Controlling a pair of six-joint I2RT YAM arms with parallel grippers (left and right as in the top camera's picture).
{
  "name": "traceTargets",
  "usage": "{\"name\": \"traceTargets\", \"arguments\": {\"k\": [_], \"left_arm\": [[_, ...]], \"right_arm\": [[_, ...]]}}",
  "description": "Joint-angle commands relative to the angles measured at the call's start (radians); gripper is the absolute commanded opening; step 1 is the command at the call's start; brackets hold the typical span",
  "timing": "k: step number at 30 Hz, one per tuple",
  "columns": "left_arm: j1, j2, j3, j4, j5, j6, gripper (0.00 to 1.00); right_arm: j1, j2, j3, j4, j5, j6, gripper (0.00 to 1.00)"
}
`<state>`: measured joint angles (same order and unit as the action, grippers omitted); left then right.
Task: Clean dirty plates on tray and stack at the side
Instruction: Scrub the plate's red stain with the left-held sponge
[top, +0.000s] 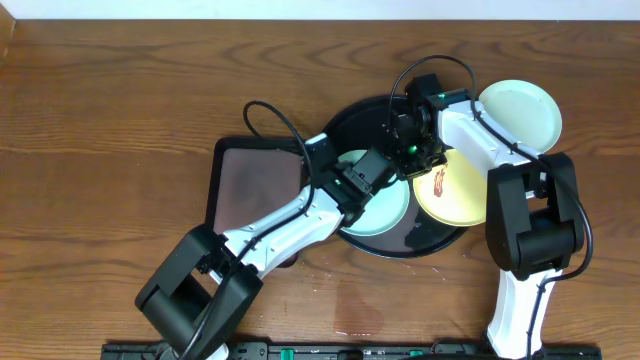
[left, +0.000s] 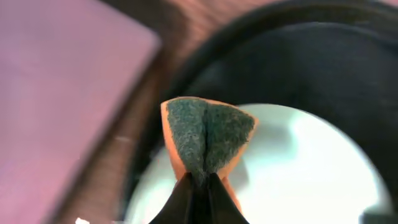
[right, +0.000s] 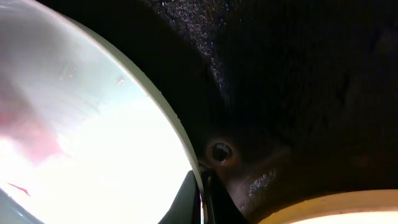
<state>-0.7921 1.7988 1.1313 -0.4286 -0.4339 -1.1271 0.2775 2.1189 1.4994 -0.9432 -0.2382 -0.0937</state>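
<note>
The black tray (top: 345, 122) sits mid-table. On it a light blue plate (top: 385, 212) bears a reddish smear, seen in the right wrist view on the plate (right: 93, 124). My right gripper (right: 202, 185) is shut on that plate's rim, over the tray floor (right: 298, 81). My left gripper (left: 199, 182) is shut on an orange sponge (left: 205, 138) with a green scouring face, held just above the same plate (left: 298, 174). Beside it on the tray lies a pale yellow plate (top: 455, 190) with a red-brown smear. A third light plate (top: 520, 112) rests on the table, right of the tray.
A dark brown rectangular tray (top: 255, 185) lies left of the black tray, partly under my left arm. Both arms cross over the black tray. Bare wooden table (top: 120, 110) stretches to the left and back.
</note>
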Motion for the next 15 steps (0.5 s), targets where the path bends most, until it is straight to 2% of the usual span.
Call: {"name": "traceTargets", "arguments": {"k": [1, 4, 10, 15], "left_arm": [[-0.003, 0.018, -0.014, 0.089, 0.169, -0.003, 0.07], [-0.016, 0.051, -0.014, 0.161, 0.244, 0.0, 0.08], [-0.042, 0.143, -0.014, 0.175, 0.249, 0.001, 0.07], [-0.042, 0.14, -0.014, 0.053, 0.092, 0.008, 0.07]], "right_arm": [[0.008, -0.011, -0.002, 0.017, 0.025, 0.022, 0.01], [0.008, -0.011, -0.002, 0.017, 0.025, 0.022, 0.01], [0.008, -0.011, -0.002, 0.016, 0.025, 0.022, 0.01], [0.008, -0.011, -0.002, 0.016, 0.025, 0.022, 0.01]]}}
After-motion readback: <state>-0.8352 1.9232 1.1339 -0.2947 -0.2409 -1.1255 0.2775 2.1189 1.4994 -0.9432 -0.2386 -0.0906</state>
